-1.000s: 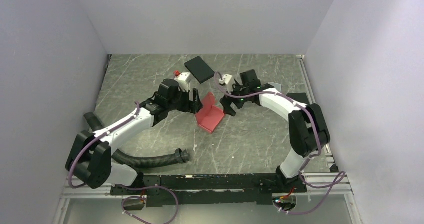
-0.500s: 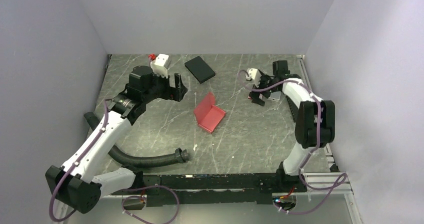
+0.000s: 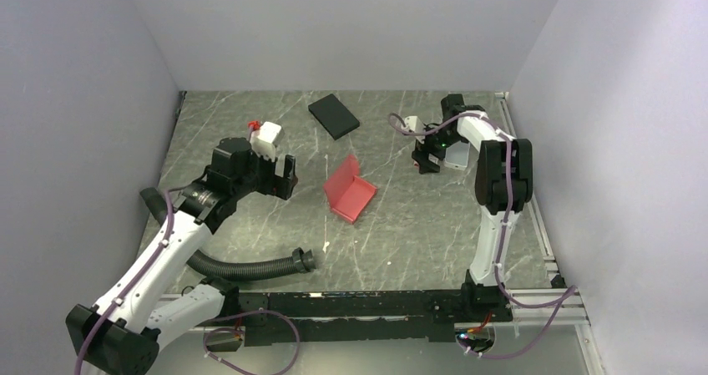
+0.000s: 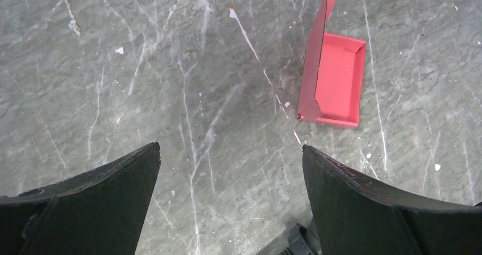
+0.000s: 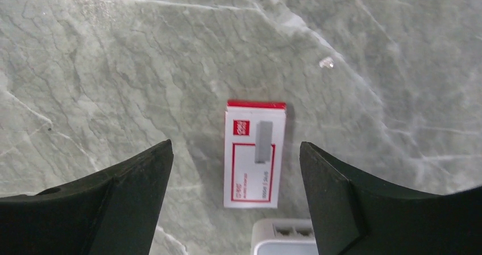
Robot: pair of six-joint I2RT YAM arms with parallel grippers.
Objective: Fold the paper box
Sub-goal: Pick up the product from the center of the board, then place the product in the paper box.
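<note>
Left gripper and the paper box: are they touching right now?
Apart. The left wrist view shows bare table between the open left gripper and the paper box.

Matt card on a stone-look table

The paper box (image 4: 335, 79) is thin pinkish-red card, matt and smooth, with crisp folds. The table (image 4: 170, 96) beneath it looks like grey-green marble, smooth with a faint sheen and white veins. Behind the paper box, the black flat box (image 3: 334, 115) is matt. In front of the paper box lies a ribbed black plastic hose (image 3: 242, 266). The red-and-white carton (image 5: 254, 153) is smooth printed card. The left gripper (image 4: 230, 147) has matt black plastic fingers (image 4: 352, 198).
</note>
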